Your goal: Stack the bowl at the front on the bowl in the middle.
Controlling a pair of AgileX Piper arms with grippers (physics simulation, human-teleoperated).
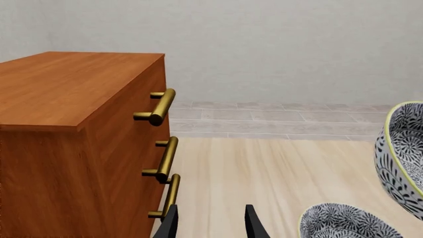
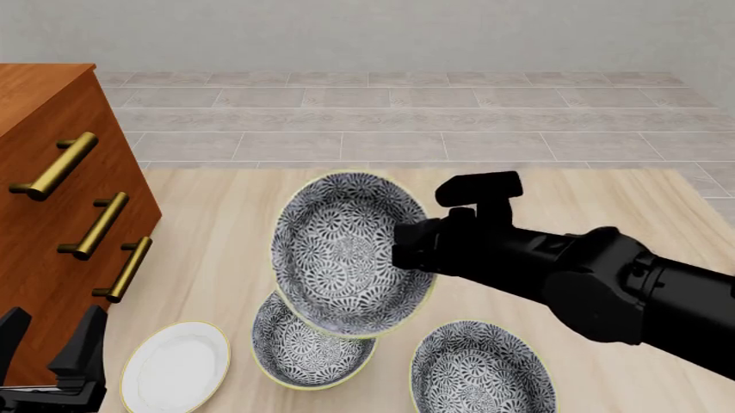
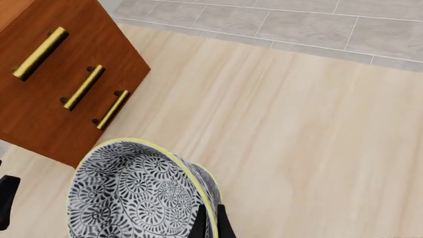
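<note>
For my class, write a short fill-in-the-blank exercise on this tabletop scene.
1. The right gripper holds a patterned ____ by its rim.
2. The held bowl is tilted and ____ the table.
3. The wooden cabinet has ____ brass handles.
4. The flat white plate lies nearest the ____ gripper.

Missing words: bowl; above; three; left

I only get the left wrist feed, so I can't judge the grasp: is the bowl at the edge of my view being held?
Observer: Yes, the right pincer is shut on the rim of the lifted bowl, which hangs tilted.
Operator: What lies near it?
Observer: A white plate sits beside the lower bowl.
Operator: Any more bowls?
Observer: A third bowl sits to the right of the lower bowl.
</note>
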